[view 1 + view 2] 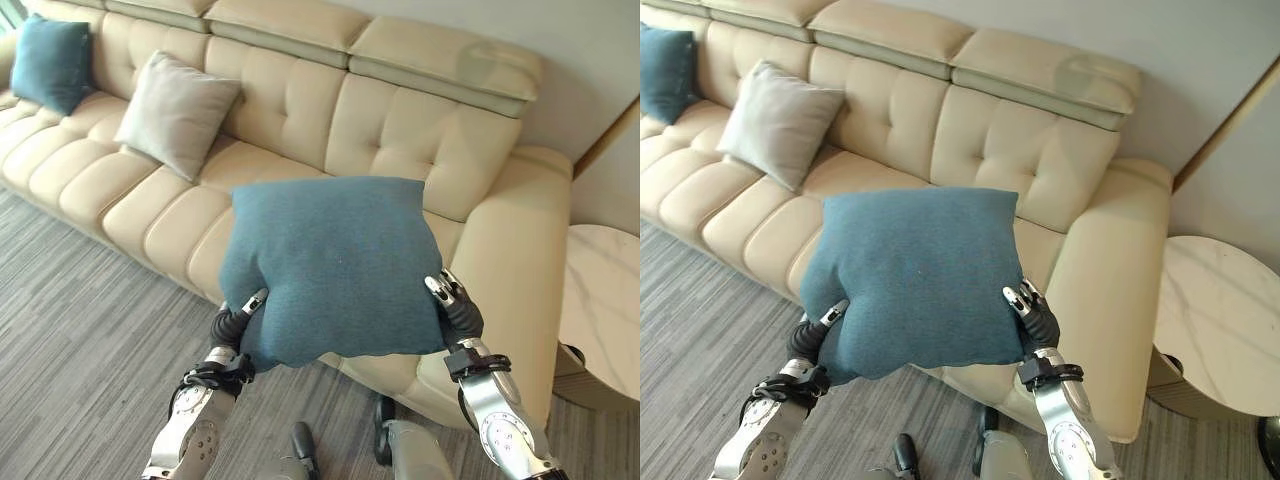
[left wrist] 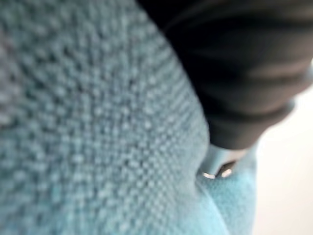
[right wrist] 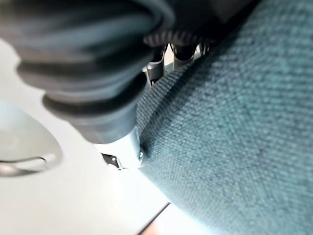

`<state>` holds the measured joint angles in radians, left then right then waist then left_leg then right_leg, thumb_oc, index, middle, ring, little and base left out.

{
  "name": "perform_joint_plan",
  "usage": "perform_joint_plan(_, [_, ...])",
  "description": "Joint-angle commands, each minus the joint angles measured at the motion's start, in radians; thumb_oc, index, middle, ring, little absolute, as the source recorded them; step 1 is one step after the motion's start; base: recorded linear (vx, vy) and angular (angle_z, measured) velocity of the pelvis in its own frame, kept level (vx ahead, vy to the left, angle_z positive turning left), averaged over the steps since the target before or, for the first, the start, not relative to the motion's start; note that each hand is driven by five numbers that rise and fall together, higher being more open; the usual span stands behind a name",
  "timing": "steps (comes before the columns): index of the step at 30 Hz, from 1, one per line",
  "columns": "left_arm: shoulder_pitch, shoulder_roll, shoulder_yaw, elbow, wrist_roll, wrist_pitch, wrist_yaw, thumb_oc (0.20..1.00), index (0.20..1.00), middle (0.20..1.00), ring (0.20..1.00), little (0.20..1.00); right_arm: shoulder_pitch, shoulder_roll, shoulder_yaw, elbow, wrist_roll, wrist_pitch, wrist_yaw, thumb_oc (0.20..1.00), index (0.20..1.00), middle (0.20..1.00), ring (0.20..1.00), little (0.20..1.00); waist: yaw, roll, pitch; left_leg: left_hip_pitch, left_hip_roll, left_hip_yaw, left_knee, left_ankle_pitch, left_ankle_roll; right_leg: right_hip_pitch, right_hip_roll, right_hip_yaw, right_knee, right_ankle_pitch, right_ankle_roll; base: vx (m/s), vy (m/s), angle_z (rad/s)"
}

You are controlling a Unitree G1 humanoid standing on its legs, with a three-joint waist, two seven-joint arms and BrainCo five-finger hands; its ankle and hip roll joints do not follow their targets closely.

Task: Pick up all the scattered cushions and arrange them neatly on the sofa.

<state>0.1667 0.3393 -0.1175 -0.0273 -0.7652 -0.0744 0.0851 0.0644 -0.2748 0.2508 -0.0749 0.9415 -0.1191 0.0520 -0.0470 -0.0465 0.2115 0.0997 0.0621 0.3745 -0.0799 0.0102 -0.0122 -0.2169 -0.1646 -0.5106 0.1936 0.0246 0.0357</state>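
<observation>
I hold a large teal cushion (image 1: 335, 265) up in front of me, over the right-hand seat of the beige sofa (image 1: 400, 130). My left hand (image 1: 237, 325) grips its lower left edge, with the thumb on the front face and the fingers hidden behind. At the lower right edge my right hand (image 1: 458, 308) holds it the same way. The teal weave (image 2: 98, 122) presses against my left hand's dark cover (image 2: 244, 63), and the cushion (image 3: 234, 122) lies against my right hand (image 3: 88, 63) too. A grey cushion (image 1: 175, 112) and a second teal cushion (image 1: 50, 62) lean on the sofa's back at the left.
A round marble-topped side table (image 1: 605, 300) stands just beyond the sofa's right armrest (image 1: 520, 240). Grey striped carpet (image 1: 70, 340) runs in front of the sofa. The sofa's right seats, behind the held cushion, carry no cushion.
</observation>
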Motion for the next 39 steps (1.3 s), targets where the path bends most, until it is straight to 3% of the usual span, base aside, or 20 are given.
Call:
perform_joint_plan(1, [-0.104,-0.031,-0.046,-0.177,0.022,-0.074,-0.059,0.2,0.2,0.2,0.2,0.2,-0.051,0.052,0.069,-0.129,0.026,-0.032,0.107,0.2,0.2,0.2,0.2,0.2,-0.013,-0.004,-0.076,0.04,-0.036,-0.041,0.082,-0.166,-0.015,0.103,0.056,0.023,-0.112,-0.085,0.049,0.33,-0.1,-0.53])
perform_joint_plan(4, [-0.093,-0.045,-0.046,-0.179,0.01,-0.072,-0.072,0.2,0.2,0.2,0.2,0.2,-0.049,0.029,0.067,-0.126,0.03,-0.045,0.107,0.2,0.2,0.2,0.2,0.2,-0.013,0.005,-0.088,0.035,-0.016,-0.021,0.203,-0.186,-0.042,0.156,0.066,0.016,-0.155,-0.089,0.037,0.27,-0.118,-0.34])
perform_joint_plan(6, [-0.086,-0.047,-0.048,-0.184,0.002,-0.07,-0.077,0.2,0.2,0.2,0.2,0.2,-0.049,0.015,0.06,-0.125,0.03,-0.041,0.105,0.2,0.2,0.2,0.2,0.2,-0.014,0.009,-0.086,0.006,0.006,-0.012,0.33,-0.159,-0.067,0.193,0.073,0.029,-0.18,-0.096,0.024,0.18,-0.088,-0.29])
perform_joint_plan(7, [-0.083,-0.054,-0.05,-0.181,-0.004,-0.073,-0.078,0.2,0.2,0.2,0.2,0.2,-0.045,0.004,0.057,-0.122,0.041,-0.037,0.102,0.2,0.2,0.2,0.2,0.2,-0.012,0.017,-0.079,-0.03,0.035,-0.015,0.447,-0.118,-0.096,0.224,0.086,0.051,-0.199,-0.111,0.007,0.17,-0.086,-0.37])
perform_joint_plan(9, [-0.084,-0.063,-0.048,-0.178,-0.013,-0.073,-0.072,0.2,0.2,0.2,0.2,0.2,-0.045,-0.001,0.056,-0.112,0.045,-0.031,0.092,0.2,0.2,0.2,0.2,0.2,-0.018,0.028,-0.072,-0.059,0.057,-0.026,0.475,-0.1,-0.108,0.249,0.096,0.079,-0.217,-0.124,0.001,0.12,0.006,-0.59])
perform_joint_plan(12, [-0.074,-0.069,-0.046,-0.181,-0.019,-0.071,-0.068,0.2,0.2,0.2,0.2,0.2,-0.053,-0.009,0.063,-0.108,0.035,-0.024,0.085,0.2,0.2,0.2,0.2,0.2,-0.015,0.026,-0.069,-0.088,0.054,-0.059,0.416,-0.137,-0.085,0.268,0.081,0.129,-0.234,-0.119,0.019,0.1,0.12,-0.54])
perform_joint_plan(15, [-0.064,-0.072,-0.041,-0.188,-0.02,-0.068,-0.066,0.2,0.2,0.2,0.2,0.2,-0.055,-0.01,0.07,-0.103,0.032,-0.023,0.08,0.2,0.2,0.2,0.2,0.2,-0.007,0.012,-0.066,-0.121,0.046,-0.108,0.327,-0.122,-0.065,0.26,0.057,0.163,-0.229,-0.104,0.028,0.05,0.148,-0.65])
perform_joint_plan(17, [-0.055,-0.075,-0.041,-0.189,-0.025,-0.068,-0.065,0.2,0.2,0.2,0.2,0.2,-0.052,-0.011,0.073,-0.099,0.034,-0.022,0.079,0.2,0.2,0.2,0.2,0.2,0.0,0.019,-0.06,-0.121,0.059,-0.172,0.238,-0.084,-0.073,0.268,0.058,0.193,-0.225,-0.106,0.031,0.09,0.096,-0.6])
perform_joint_plan(19, [-0.049,-0.075,-0.042,-0.193,-0.016,-0.075,-0.058,0.2,0.2,0.2,0.2,0.2,-0.044,-0.019,0.07,-0.091,0.024,-0.02,0.07,0.2,0.2,0.2,0.2,0.2,0.004,0.034,-0.051,-0.143,0.104,-0.247,0.156,-0.004,-0.094,0.27,0.058,0.237,-0.207,-0.117,0.035,0.1,0.165,-0.46])
perform_joint_plan(22, [-0.05,-0.076,-0.045,-0.187,-0.009,-0.079,-0.053,0.2,0.2,0.2,0.2,0.2,-0.038,-0.024,0.063,-0.086,0.017,-0.02,0.064,0.2,0.2,0.2,0.2,0.2,0.005,0.045,-0.04,-0.161,0.134,-0.28,0.123,0.041,-0.109,0.275,0.055,0.259,-0.192,-0.129,0.038,0.06,0.157,-0.32])
perform_joint_plan(24, [-0.041,-0.074,-0.057,-0.172,0.001,-0.078,-0.059,0.2,0.2,0.2,0.2,0.2,-0.024,-0.024,0.063,-0.075,0.011,-0.003,0.064,0.2,0.2,0.2,0.2,0.2,0.002,0.067,-0.046,-0.139,0.135,-0.311,0.084,0.033,-0.117,0.285,0.051,0.287,-0.188,-0.134,0.05,0.11,0.26,-0.28])
perform_joint_plan(28, [-0.037,-0.068,-0.062,-0.15,0.016,-0.067,-0.075,0.2,0.2,0.2,0.2,0.2,-0.018,-0.026,0.068,-0.053,-0.014,0.013,0.073,0.2,0.2,0.2,0.2,0.2,-0.002,0.081,-0.062,-0.101,0.116,-0.301,0.045,0.028,-0.119,0.297,0.043,0.301,-0.198,-0.123,0.058,0.1,0.199,-0.08])
perform_joint_plan(31, [-0.055,-0.051,-0.068,-0.097,0.037,-0.06,-0.092,0.2,0.2,0.2,0.2,0.2,-0.034,-0.025,0.079,-0.027,-0.058,0.037,0.087,0.2,0.2,0.2,0.2,0.2,0.003,0.073,-0.069,-0.079,0.094,-0.281,0.038,0.015,-0.109,0.298,0.023,0.319,-0.204,-0.109,0.073,0.1,0.192,-0.09])
perform_joint_plan(36, [-0.289,-0.018,-0.124,0.111,0.028,-0.078,-0.064,0.2,0.2,0.2,0.2,0.2,-0.217,0.001,0.146,0.125,-0.11,0.028,0.044,0.2,0.2,0.2,0.2,0.2,0.006,0.039,-0.045,-0.119,0.071,-0.242,0.044,-0.001,-0.084,0.233,-0.005,0.35,-0.201,-0.086,0.094,-0.02,0.137,-0.14])
perform_joint_plan(39, [-0.57,0.006,-0.199,0.249,-0.013,-0.115,-0.014,0.2,0.2,0.2,0.2,0.2,-0.457,0.033,0.178,0.251,-0.109,-0.007,-0.026,0.2,0.2,0.2,0.2,0.2,0.003,0.025,0.023,-0.265,0.065,-0.248,0.106,-0.005,-0.077,0.087,-0.017,0.381,-0.153,-0.066,0.093,-0.33,0.044,-0.17])
